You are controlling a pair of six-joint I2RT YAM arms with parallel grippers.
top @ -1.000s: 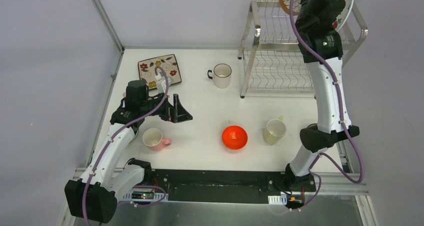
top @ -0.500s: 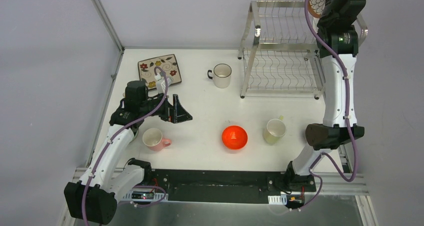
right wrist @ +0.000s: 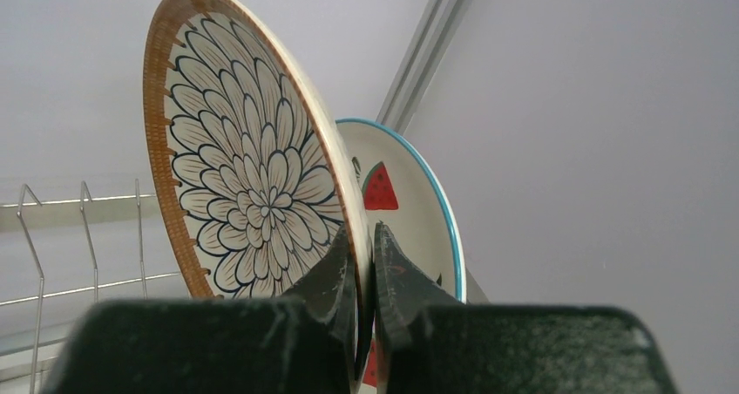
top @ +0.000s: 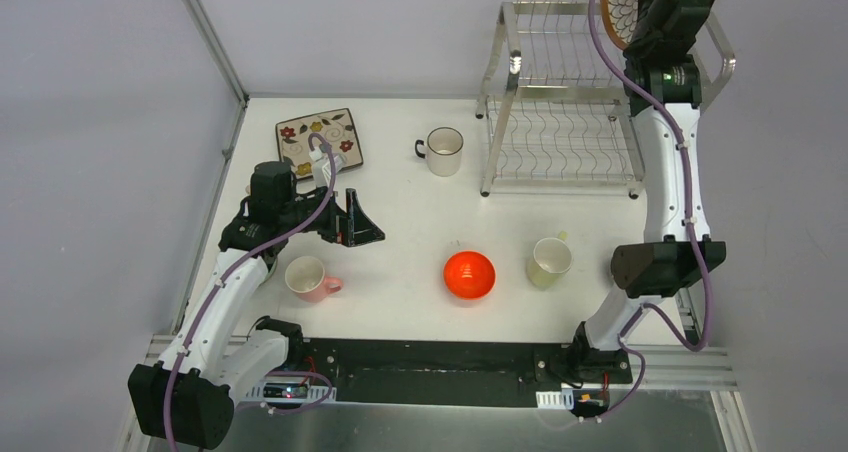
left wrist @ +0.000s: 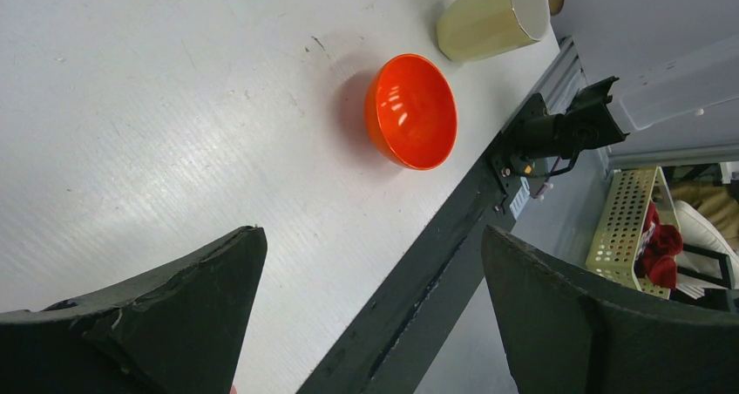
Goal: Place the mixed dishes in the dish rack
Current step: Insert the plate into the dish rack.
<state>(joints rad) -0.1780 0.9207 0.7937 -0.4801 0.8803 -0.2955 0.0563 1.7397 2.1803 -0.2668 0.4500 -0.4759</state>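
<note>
Since a second ago the right gripper (right wrist: 364, 247) has swung its plate toward the right end of the dish rack (top: 514, 92), whose slotted upper shelf lies just below it; the left arm has not stirred. The right jaws are pinched tight on the rim of the brown-petal round plate (right wrist: 253, 193), held on edge. A white blue-rimmed plate (right wrist: 410, 211) stands just behind it, apparently already racked. The left gripper (left wrist: 370, 237) hangs wide open and empty over the surface (top: 400, 192).

I judge the job barely begun: one plate seemingly in, one about to be slotted, at least seven dishes left.

Counted:
- one rack
- three plates, the floral rectangle plate (top: 320, 140) lying just beyond the left gripper
- one red-orange bowl (top: 469, 274) ahead of the left gripper
- three cups: a white cup (top: 443, 150), a pink cup (top: 308, 277) near the left gripper, and a yellow cup (top: 549, 260)
- two more dishes partly hidden, one under the left arm and a brown one beyond the yellow cup
</note>
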